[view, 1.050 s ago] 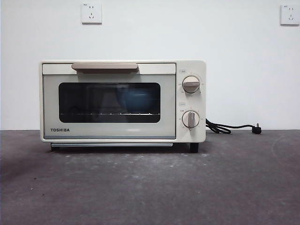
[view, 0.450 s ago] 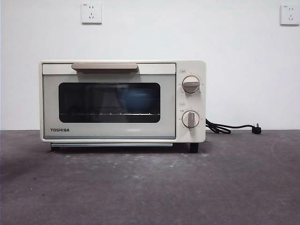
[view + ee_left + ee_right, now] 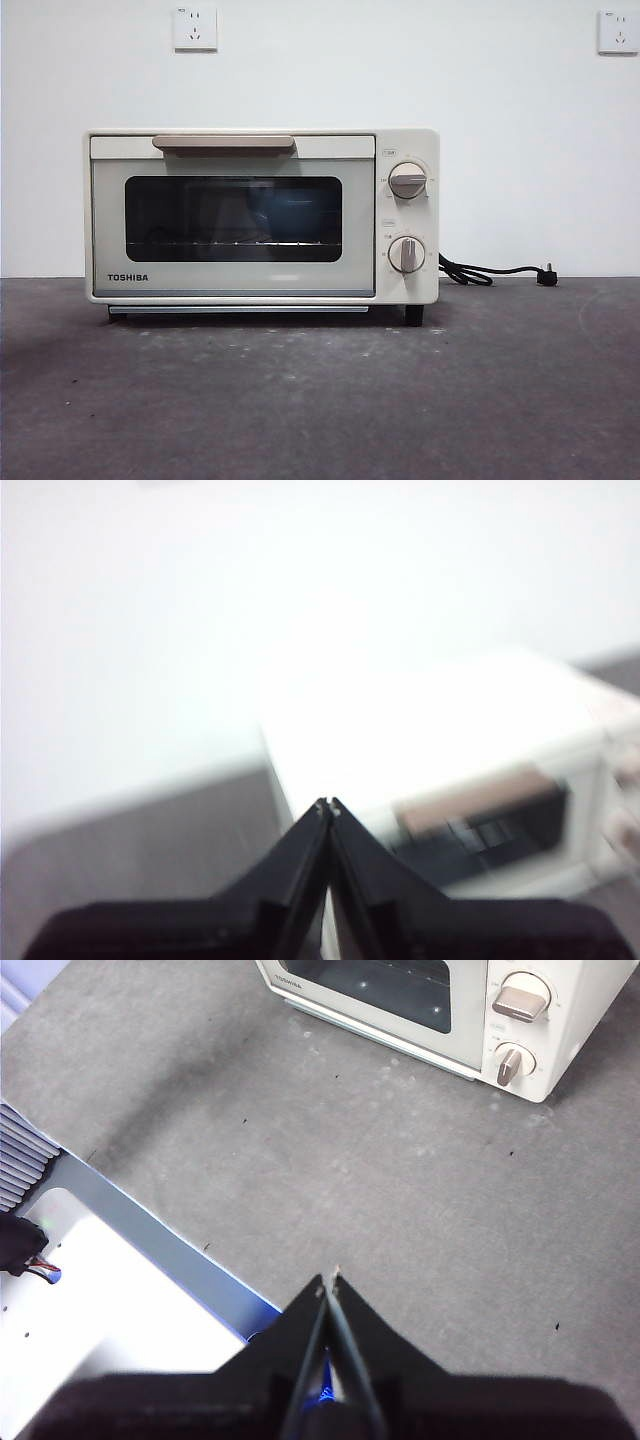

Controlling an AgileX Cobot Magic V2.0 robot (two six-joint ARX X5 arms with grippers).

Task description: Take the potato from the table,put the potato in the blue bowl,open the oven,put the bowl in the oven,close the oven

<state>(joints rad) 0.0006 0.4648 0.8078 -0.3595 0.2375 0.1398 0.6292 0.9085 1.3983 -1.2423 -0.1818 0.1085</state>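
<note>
We see the oven [image 3: 262,216] with a smooth cream-white shell, most likely painted metal, with a soft sheen. Its door window [image 3: 233,219] is dark glossy glass that throws back faint reflections, and a thin bright wire rack [image 3: 235,243] glints behind it. The bar handle [image 3: 224,143] and two knobs [image 3: 407,180] look like matt beige plastic (the upper knob catches a little light). The cord [image 3: 490,270] is black and rubbery. The surface [image 3: 320,400] is dark grey, matt and slightly rough, with pale scuffs. The wall [image 3: 520,150] is flat matt white. Both end effectors, left [image 3: 329,803] and right [image 3: 330,1278], look like matt black plastic, though the left wrist view is too blurred for us to be sure.
</note>
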